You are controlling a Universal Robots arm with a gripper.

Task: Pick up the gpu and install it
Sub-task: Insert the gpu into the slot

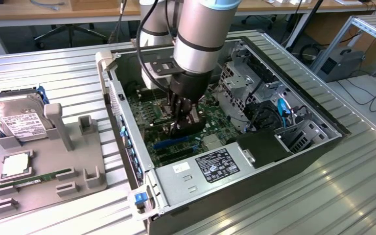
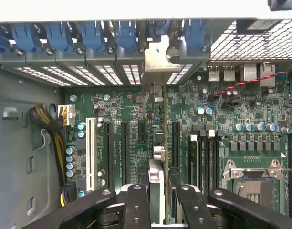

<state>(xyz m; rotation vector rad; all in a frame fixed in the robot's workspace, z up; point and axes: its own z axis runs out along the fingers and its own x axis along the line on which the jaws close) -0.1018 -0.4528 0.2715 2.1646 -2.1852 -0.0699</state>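
The claw (image 2: 158,200) is down inside the open computer case (image 1: 293,161), and it pinches the gpu (image 2: 157,143) between its fingers (image 2: 136,205) — the card is seen edge-on in the wrist view, a thin strip running straight away from the claw toward the case's rear wall. Its silver bracket (image 2: 158,59) at the far end stands against the row of blue slot clips (image 2: 79,36) on that wall. The card's long axis lies parallel to the black expansion slots (image 2: 174,143) on the motherboard (image 2: 241,109), and it hangs directly over the board between two of those slots — whether its edge is already seated I cannot tell. In the exterior view the claw (image 1: 184,128) stands upright over the motherboard (image 1: 145,115), well apart from the hard drive (image 1: 19,120) on the bench (image 1: 57,68) outside the case.
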